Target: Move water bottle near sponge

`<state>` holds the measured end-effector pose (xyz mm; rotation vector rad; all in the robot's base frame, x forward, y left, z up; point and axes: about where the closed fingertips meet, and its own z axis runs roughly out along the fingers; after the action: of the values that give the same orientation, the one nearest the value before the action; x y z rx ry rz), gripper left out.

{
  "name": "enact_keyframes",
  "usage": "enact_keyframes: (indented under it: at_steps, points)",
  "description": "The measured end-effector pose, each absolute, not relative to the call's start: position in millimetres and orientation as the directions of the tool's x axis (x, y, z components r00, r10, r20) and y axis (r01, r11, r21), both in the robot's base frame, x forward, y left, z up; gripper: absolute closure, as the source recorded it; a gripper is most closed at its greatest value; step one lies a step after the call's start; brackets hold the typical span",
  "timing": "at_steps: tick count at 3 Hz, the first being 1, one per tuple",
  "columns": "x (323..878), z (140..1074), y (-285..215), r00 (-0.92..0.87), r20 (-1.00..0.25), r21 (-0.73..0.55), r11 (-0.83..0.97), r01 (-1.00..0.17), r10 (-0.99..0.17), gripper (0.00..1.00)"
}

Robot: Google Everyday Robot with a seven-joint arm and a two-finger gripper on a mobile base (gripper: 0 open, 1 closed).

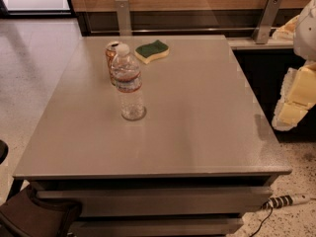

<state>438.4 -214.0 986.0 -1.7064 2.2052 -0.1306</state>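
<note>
The water bottle (128,83) stands upright on the grey table (197,122), left of the middle. It is clear and ribbed, with a white cap and a thin reddish label band. The sponge (152,51), dark green over pale yellow, lies flat near the table's far edge, behind and a little right of the bottle. My gripper (295,100) is at the right edge of the view, beyond the table's right side and far from the bottle. It holds nothing that I can see.
An orange-copper can (111,56) stands right behind the bottle, partly hidden by it. Two metal posts (123,16) rise behind the table against a wooden wall. A power strip (289,200) lies on the floor at lower right. A dark chair (29,216) is at lower left.
</note>
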Motion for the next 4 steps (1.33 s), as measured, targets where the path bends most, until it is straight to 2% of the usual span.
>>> enact_keyframes:
  at_steps: [1, 3, 4]
  points:
    - [441, 987, -212, -0.208, -0.242, -0.292, 0.276, -0.916, -0.948, 0.00]
    - [486, 951, -198, -0.106, -0.523, -0.308, 0.303, -0.902, -0.846, 0.00]
    - [518, 923, -171, -0.004, -0.709, -0.292, 0.300, -0.908, -0.705, 0.00]
